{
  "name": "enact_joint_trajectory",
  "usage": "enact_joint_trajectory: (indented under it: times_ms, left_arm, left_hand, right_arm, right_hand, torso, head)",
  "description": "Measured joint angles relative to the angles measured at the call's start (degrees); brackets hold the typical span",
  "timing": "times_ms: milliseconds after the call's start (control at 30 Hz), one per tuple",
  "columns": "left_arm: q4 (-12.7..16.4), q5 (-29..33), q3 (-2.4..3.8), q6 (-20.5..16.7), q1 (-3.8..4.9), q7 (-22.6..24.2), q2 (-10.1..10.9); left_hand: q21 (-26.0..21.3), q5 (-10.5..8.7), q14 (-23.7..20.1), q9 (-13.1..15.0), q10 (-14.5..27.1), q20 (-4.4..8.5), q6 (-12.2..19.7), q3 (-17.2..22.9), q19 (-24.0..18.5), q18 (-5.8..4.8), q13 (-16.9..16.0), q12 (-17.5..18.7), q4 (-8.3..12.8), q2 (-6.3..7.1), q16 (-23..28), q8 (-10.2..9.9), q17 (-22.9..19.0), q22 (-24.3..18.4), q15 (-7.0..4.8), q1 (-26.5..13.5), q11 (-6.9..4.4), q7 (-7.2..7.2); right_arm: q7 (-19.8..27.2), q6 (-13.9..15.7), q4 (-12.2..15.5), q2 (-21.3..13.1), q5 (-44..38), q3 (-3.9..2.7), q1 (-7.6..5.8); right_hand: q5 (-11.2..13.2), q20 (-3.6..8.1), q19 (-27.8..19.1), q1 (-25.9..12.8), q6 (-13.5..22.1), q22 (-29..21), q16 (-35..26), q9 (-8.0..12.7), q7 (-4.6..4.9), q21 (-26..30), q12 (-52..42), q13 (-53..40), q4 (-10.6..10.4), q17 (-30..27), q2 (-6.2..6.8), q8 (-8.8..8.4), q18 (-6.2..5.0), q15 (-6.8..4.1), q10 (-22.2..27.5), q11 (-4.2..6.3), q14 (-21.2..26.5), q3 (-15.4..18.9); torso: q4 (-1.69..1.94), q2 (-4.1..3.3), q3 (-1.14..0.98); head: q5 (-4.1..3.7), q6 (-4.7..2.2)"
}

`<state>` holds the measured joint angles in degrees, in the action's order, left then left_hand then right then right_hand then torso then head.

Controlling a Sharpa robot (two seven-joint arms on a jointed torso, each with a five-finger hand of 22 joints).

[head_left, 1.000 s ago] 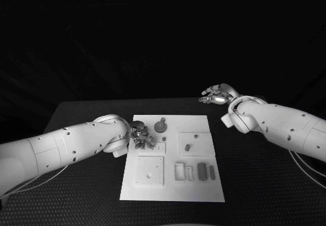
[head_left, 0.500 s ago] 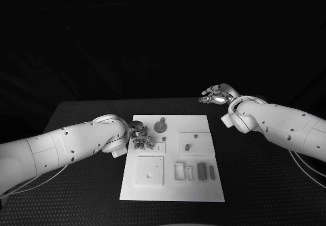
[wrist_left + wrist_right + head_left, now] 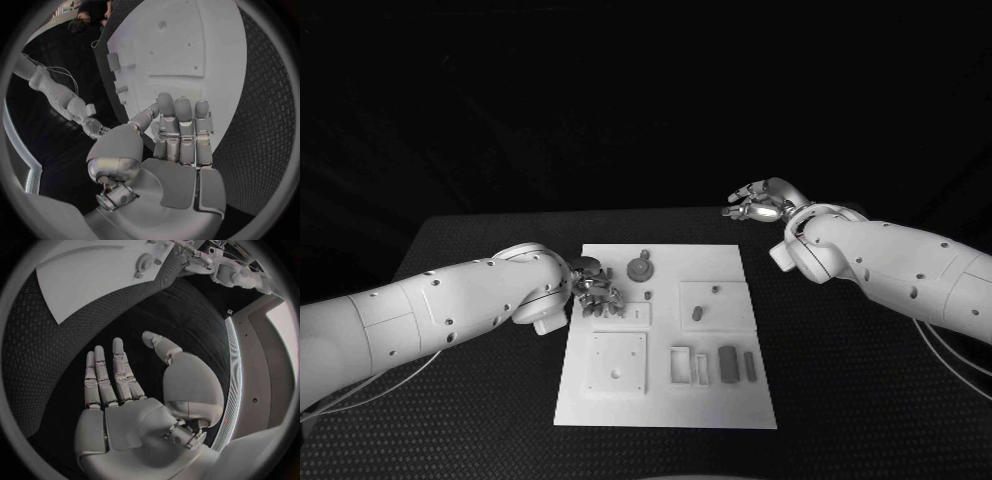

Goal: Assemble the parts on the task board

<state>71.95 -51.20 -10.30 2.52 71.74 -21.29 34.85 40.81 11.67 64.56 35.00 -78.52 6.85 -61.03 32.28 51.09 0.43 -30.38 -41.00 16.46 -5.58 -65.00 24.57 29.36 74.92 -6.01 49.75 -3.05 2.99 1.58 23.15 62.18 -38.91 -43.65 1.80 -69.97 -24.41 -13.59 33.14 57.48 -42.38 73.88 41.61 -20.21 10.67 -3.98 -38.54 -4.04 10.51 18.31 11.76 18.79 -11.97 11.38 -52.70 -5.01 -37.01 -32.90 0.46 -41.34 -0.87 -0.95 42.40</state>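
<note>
While both hands hold nothing, left hand (image 3: pixel 599 290) over one task board (image 3: pixel 718 400), right hand (image 3: pixel 759 201) apart, fingers spread.

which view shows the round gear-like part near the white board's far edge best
The head view: the round gear-like part lies unobstructed on the white task board. The right wrist view shows it small and distorted; the left wrist view doesn't clearly show it.

Dim surroundings are swallowing the room in black while the white task board (image 3: pixel 668 330) is glowing brightest; the wrist views are bending edges strongly.
</note>
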Motion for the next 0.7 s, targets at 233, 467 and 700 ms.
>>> enact_joint_trajectory:
  times_ms: [233, 467, 700]
  left_arm:
    - [0.0, 0.7, 0.01, 0.2, -0.03, 0.0, 0.1]
    - [0.0, 1.2, 0.07, 0.2, -0.08, 0.1, 0.3]
    - [0.3, 1.4, 0.08, 0.2, -0.16, 0.0, 0.4]
  left_hand:
    - [0.0, -0.2, 0.0, 0.1, 0.0, 0.0, 0.0, 0.0, 0.0, 0.0, -0.1, 0.0, 0.0, 0.0, 0.0, -0.2, 0.0, 0.0, 0.0, 0.0, 0.0, -0.03]
    - [0.0, -0.33, 0.0, 0.1, 0.1, 0.0, 0.1, 0.0, 0.0, 0.0, -0.1, 0.0, 0.0, 0.25, 0.0, -0.3, 0.0, 0.0, 0.0, 0.3, 0.11, 0.05]
    - [0.0, -0.53, -0.2, 0.1, 0.4, 0.0, 0.2, 0.0, 0.0, 0.0, 0.0, 0.1, 0.0, 0.55, 0.2, -0.5, 0.0, 0.0, 0.18, -0.1, 0.05, 0.17]
  right_arm:
    - [0.0, 0.0, 0.0, 0.0, 0.0, 0.0, 0.04]
    - [0.0, -0.1, 0.0, 0.0, 0.0, 0.0, 0.06]
    - [-0.1, -0.3, 0.0, 0.0, 0.0, 0.0, 0.07]
  right_hand:
    - [0.0, 0.0, 0.0, 0.0, 0.0, 0.0, 0.0, 0.0, 0.01, 0.0, 0.0, 0.0, 0.0, 0.0, 0.0, 0.0, 0.0, 0.0, 0.0, 0.0, 0.0, 0.0]
    - [0.0, 0.0, 0.0, 0.0, 0.0, 0.0, 0.0, 0.0, 0.03, 0.0, 0.0, 0.0, 0.0, 0.0, 0.0, 0.0, 0.0, 0.0, 0.0, 0.0, 0.0, 0.0]
    - [0.0, 0.0, 0.0, 0.0, 0.1, 0.0, 0.0, 0.0, 0.06, 0.0, 0.0, 0.0, -0.2, 0.0, 0.0, 0.29, 0.0, 0.0, 0.0, 0.0, 0.0, 0.2]
  torso:
    - [0.01, 0.0, 0.0]
    - [0.0, 0.0, -0.01]
    - [-0.01, -0.01, -0.03]
  head:
    - [0.0, -0.01]
    - [0.03, -0.02]
    - [0.02, -0.08]
